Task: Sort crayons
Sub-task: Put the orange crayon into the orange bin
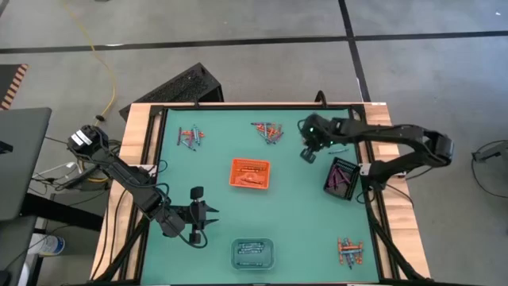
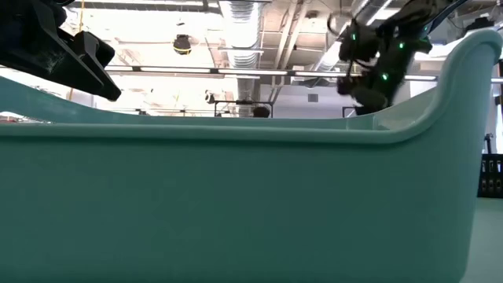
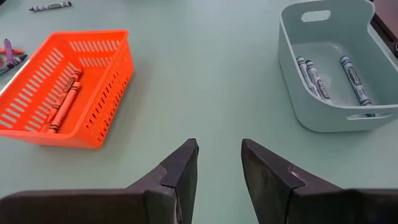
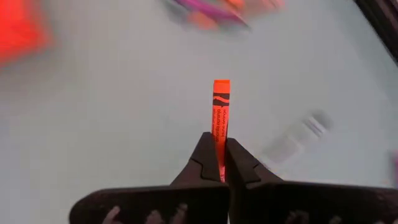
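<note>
From above we see three trays on the green table (image 1: 302, 214) — an orange tray (image 1: 251, 174), a pale tray (image 1: 253, 254) and a black tray (image 1: 342, 176) — plus three loose heaps of crayons (image 1: 268, 131).

The left wrist view adds the count: two orange sticks in the orange tray, three blue-grey in the pale one, with the left gripper (image 3: 219, 163) parted and empty.

Only the right wrist view shows the right gripper (image 4: 221, 163) clamped on one orange crayon (image 4: 221, 106), above the table.

We saw a green-topped, wood-edged table (image 1: 302, 230) carrying an orange slatted plastic tray (image 1: 250, 174), a pale blue-grey plastic tray (image 1: 253, 254), a black tray (image 1: 342, 176) and loose clusters of thin wax crayons (image 1: 190, 137).
</note>
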Tool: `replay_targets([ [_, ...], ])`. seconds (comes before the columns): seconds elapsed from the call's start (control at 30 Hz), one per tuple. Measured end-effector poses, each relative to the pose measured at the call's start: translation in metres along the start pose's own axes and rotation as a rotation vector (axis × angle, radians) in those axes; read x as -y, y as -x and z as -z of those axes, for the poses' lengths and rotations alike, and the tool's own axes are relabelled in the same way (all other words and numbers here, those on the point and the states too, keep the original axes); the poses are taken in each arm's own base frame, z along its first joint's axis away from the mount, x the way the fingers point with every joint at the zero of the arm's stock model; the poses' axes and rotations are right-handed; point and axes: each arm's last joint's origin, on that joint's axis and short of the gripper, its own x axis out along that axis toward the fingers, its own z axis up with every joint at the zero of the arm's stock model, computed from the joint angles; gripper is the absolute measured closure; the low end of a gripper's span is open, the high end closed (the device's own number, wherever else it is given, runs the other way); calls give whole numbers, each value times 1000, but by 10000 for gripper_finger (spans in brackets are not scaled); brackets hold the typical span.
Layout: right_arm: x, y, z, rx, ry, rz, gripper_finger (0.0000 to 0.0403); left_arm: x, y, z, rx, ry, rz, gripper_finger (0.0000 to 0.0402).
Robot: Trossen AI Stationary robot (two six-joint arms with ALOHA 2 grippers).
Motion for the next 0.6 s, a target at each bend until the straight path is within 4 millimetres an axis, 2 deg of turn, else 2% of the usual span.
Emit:
replay_targets([
  [0.13, -39, 7, -14, 197, 99, -136, 403, 0, 0, 0, 0, 15, 0, 287],
  [0.3, -79, 25, -29, 481, 181, -274, 403, 0, 0, 0, 0, 26, 0, 287],
  [0.43, -100, 40, -37, 654, 214, -353, 403, 0, 0, 0, 0, 31, 0, 287],
  [0.6, -110, 50, -41, 767, 218, -404, 403, 0, 0, 0, 0, 38, 0, 287],
])
